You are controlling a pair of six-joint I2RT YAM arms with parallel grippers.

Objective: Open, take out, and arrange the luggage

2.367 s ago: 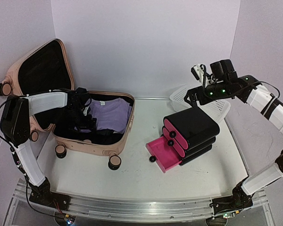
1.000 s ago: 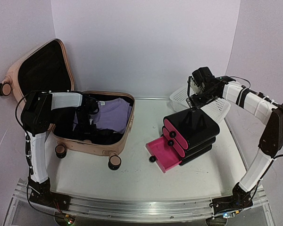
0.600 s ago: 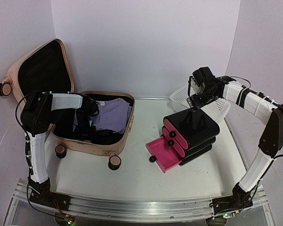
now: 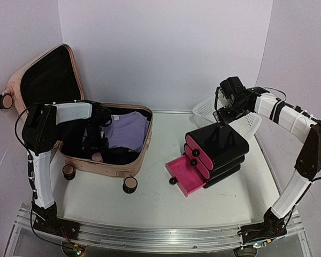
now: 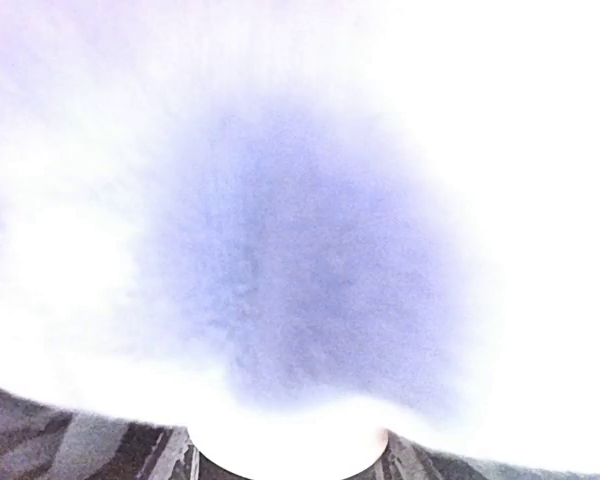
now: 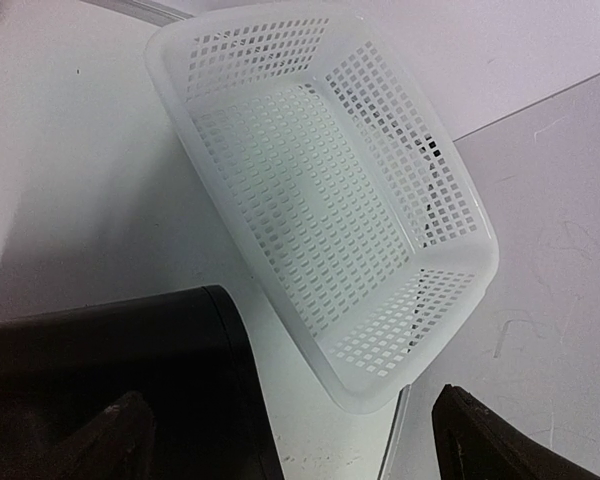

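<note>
The luggage point(image 4: 101, 166) lay open at the left rear of the surface point(image 4: 150, 209), its lid point(image 4: 43, 80) leaning back against the left wall. At the centre right stood a black-and-pink drawer unit point(image 4: 219, 144), its bottom drawer point(image 4: 184, 172) pulled out. A white mesh basket point(image 4: 247, 126) sat in the right rear corner, nothing visible in it. Inside the case lay a folded lavender garment point(image 4: 127, 131).

The left fingers point(image 4: 99, 131) were down inside the case at the garment's left edge. The left wrist view was mostly a washed-out lavender blur, so I could not tell whether they were spread or pinching cloth. The right fingers point(image 6: 470, 440) hovered spread wide, holding nothing, above the gap between drawer unit and basket.

The opening looked done, and the taking-out step seemed to be in hand. The next move would probably be to lift something clear of the case's rim.
</note>
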